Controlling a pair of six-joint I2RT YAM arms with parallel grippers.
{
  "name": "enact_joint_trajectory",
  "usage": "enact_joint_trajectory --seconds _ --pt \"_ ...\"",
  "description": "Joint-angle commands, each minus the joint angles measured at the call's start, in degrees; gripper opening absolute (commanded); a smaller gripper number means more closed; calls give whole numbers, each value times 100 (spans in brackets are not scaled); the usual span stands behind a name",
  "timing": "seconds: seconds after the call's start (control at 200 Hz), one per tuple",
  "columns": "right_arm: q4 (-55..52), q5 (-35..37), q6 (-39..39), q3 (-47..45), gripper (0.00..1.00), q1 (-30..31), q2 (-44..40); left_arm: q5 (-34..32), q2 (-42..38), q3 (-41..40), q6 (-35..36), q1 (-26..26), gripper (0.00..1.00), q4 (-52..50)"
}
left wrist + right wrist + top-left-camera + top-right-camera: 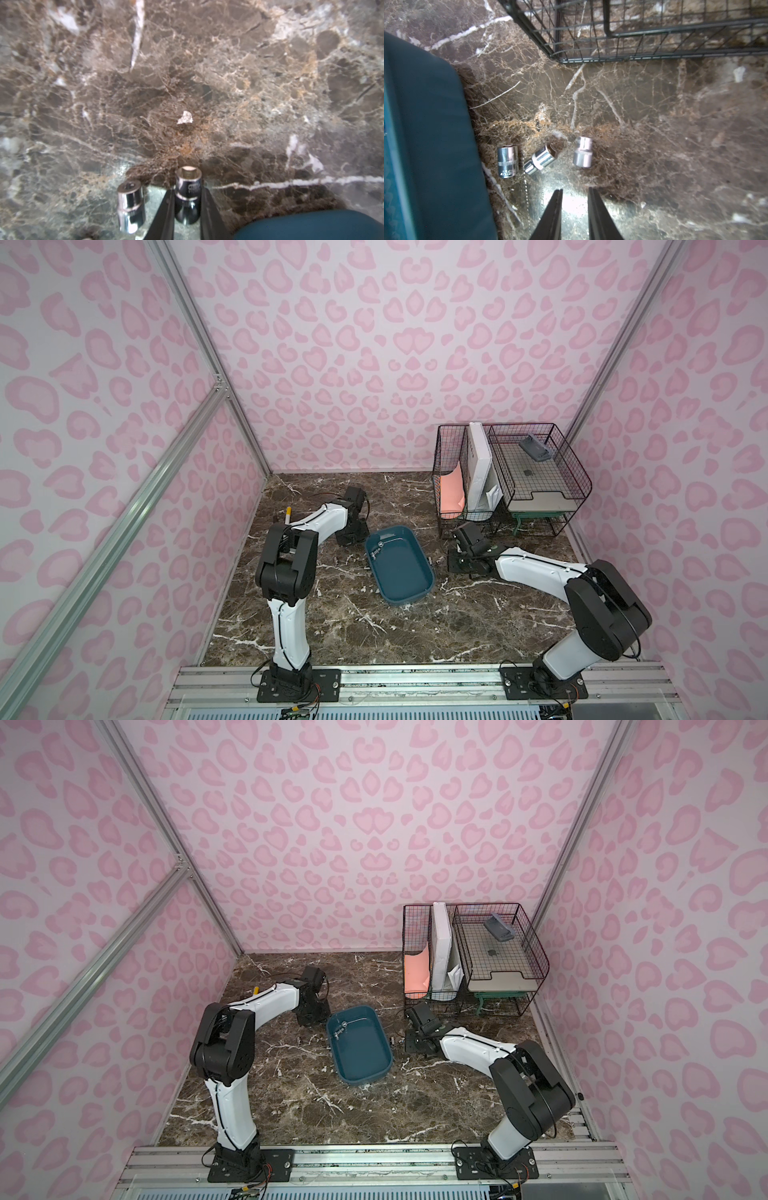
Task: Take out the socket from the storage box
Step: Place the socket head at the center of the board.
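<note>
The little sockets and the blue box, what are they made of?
The sockets, like the socket between the left fingers, look like polished, chrome-plated metal, probably steel: mirror-bright reflections. The storage box looks like moulded plastic, smooth and matte: even teal colour, rounded corners.

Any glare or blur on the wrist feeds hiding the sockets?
Left wrist view: gripped socket sharp, marble tabletop soft toward the edges. Right wrist view: white glare on the tabletop at the right end effector; three loose sockets readable, storage box blurred.
</note>
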Motion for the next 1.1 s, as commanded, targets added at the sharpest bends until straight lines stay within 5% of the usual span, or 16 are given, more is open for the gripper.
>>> enact_joint_trajectory --seconds 0.0,0.75,1.095 --pt "193 6 -8 -37 27 -11 -60 -68 42 -46 -46 8 16 105" --pt "223 -26 5 -95 27 -48 -113 -134 -496 -231 -53 4 32 -21" --pt "-155 460 -243 330 27 282 -447 -176 -1661 -486 -35 8 34 -438"
